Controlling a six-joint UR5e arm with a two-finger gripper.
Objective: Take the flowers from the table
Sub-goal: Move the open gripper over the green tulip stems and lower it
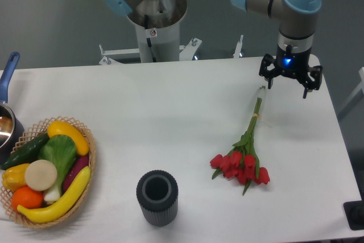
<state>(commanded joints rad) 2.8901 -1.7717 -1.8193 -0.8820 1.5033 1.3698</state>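
A small bunch of red tulips, the flowers (pixel 243 162), lies on the white table (pixel 170 118) at the right. The red heads point toward the front edge and the thin green stems run up to the back right. My gripper (pixel 290 83) hangs above the table just right of the stem tips, its black fingers (pixel 269 79) spread apart. It is open with nothing between the fingers and is clear of the stems.
A dark ribbed cylindrical cup (pixel 157 197) stands near the front centre. A wicker basket (pixel 89 166) of produce sits at the front left, with a blue-handled pot (pixel 8 119) behind it. The arm's base (pixel 154 21) rises behind the table's far edge.
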